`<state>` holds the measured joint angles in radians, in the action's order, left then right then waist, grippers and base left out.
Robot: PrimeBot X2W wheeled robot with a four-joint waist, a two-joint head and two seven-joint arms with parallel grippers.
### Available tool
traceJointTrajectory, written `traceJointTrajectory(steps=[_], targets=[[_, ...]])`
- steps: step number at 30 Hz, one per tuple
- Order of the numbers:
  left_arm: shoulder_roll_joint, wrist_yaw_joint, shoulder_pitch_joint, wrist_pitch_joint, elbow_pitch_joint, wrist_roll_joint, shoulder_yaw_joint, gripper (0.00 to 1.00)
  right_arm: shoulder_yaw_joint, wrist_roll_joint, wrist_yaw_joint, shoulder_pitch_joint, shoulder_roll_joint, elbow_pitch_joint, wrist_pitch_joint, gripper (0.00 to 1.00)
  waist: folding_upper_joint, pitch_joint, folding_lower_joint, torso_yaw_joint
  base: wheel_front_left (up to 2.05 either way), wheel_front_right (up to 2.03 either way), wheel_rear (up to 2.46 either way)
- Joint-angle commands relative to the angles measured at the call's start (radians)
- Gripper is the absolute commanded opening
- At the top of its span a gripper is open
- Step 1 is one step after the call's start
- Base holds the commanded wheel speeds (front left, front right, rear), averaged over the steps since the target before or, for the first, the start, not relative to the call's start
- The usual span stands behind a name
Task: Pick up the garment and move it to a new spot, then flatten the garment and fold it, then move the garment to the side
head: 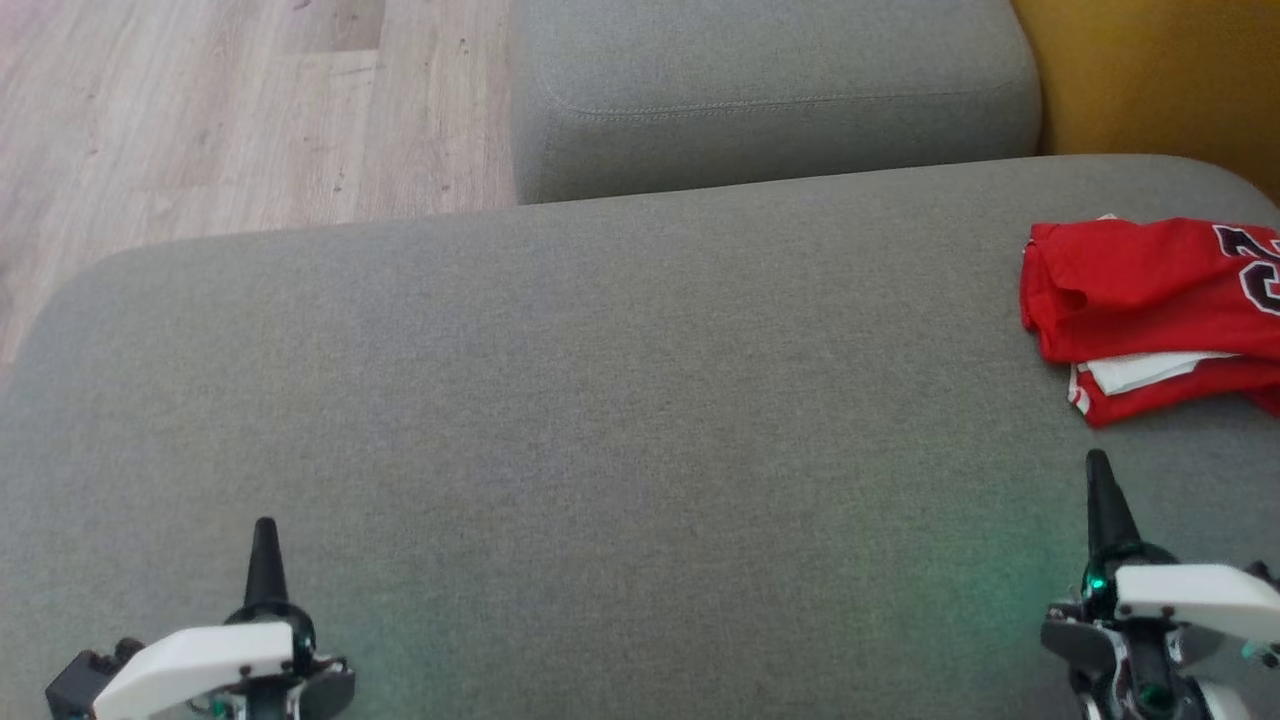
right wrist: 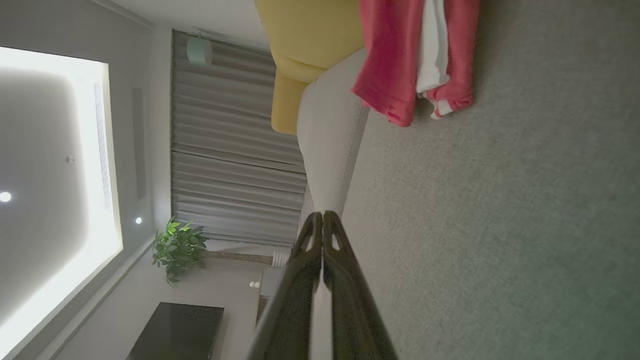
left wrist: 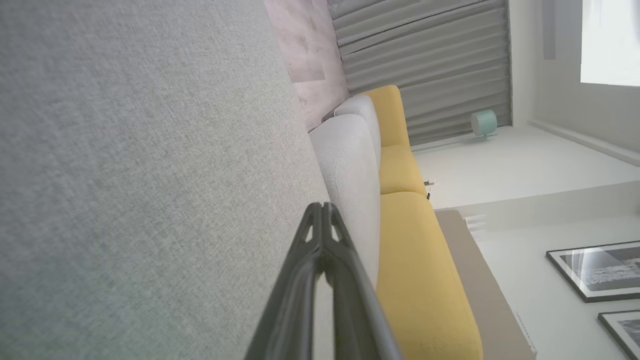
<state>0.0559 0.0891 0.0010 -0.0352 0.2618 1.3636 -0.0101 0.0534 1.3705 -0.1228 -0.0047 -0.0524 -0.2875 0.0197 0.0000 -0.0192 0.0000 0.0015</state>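
Head view: folded garment [head: 1140, 290] beyond right claw [head: 1098, 460] (closed), not touching.

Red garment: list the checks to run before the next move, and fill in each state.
1. Red garment lies on the grey cushion: ok.
2. Garment folded in layers, not spread out: ok; a white layer shows between red ones.
3. Whole garment in the head view: not ok; its right part runs past the picture's edge.
4. Left gripper shut and empty: ok.
5. Right gripper shut and empty, apart from the garment: ok.
6. Garment's far side fully supported by the cushion: cannot tell.
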Motion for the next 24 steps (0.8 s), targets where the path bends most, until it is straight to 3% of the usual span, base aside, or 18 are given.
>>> traceJointTrajectory(steps=[1, 24], targets=[[0.005, 0.01, -0.062, -0.009, -0.026, 0.035, -0.042, 0.0, -0.008, 0.038, -0.007, -0.064, -0.019, 0.039, 0.013, 0.0, 0.0, 0.002, 0.0, 0.0, 0.0, 0.0, 0.0], [0.004, 0.042, -0.108, -0.068, -0.017, 0.255, -0.092, 0.0, 0.034, 0.26, -0.008, -0.101, -0.017, 0.044, 0.073, 0.0, 0.0, 0.022, 0.0, -0.002, 0.0, 0.0, 0.0]])
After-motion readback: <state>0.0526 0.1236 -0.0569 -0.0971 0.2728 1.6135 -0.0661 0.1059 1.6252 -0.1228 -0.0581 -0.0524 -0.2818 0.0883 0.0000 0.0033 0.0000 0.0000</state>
